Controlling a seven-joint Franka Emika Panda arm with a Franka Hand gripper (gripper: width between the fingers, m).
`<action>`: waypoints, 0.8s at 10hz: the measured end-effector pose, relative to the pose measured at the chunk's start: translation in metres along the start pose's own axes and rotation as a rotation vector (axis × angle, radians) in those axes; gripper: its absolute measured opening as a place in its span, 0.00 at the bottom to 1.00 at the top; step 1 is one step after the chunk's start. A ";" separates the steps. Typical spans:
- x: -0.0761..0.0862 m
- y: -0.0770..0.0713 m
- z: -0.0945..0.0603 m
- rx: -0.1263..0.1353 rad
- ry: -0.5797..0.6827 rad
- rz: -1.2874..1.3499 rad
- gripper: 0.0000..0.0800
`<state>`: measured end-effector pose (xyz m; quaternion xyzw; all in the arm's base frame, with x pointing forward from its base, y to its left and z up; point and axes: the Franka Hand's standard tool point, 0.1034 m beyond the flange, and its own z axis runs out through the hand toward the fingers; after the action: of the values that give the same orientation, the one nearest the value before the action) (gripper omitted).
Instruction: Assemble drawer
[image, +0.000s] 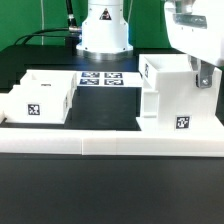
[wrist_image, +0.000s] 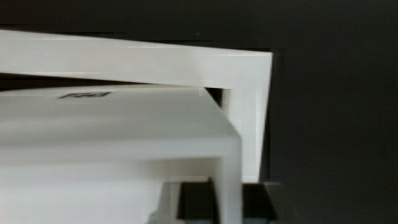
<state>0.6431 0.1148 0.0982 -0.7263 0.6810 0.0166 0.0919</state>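
The drawer casing (image: 172, 98), a tall white box with a square tag low on its front, stands at the exterior view's right. My gripper (image: 201, 74) comes down on its upper right edge. In the wrist view my gripper (wrist_image: 228, 203) is shut on a thin white wall of the casing (wrist_image: 228, 120), with a dark fingertip (wrist_image: 194, 203) on each side. An open-top tray with a tag lies at the exterior view's left, apart from the casing. A white part (image: 149, 103) juts from the casing's left side; I cannot tell whether it is the second tray.
The long low white wall (image: 110, 146) runs across the front of the table. The marker board (image: 101, 77) lies flat behind, before the robot's base (image: 105, 35). Dark table (image: 105, 105) shows between the tagged tray and the casing.
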 end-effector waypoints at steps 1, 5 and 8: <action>0.000 -0.001 0.001 -0.002 0.000 0.009 0.05; 0.000 -0.008 0.001 -0.043 -0.003 0.073 0.05; 0.000 -0.008 0.001 -0.046 -0.003 0.069 0.06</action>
<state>0.6508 0.1153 0.0976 -0.7043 0.7049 0.0366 0.0756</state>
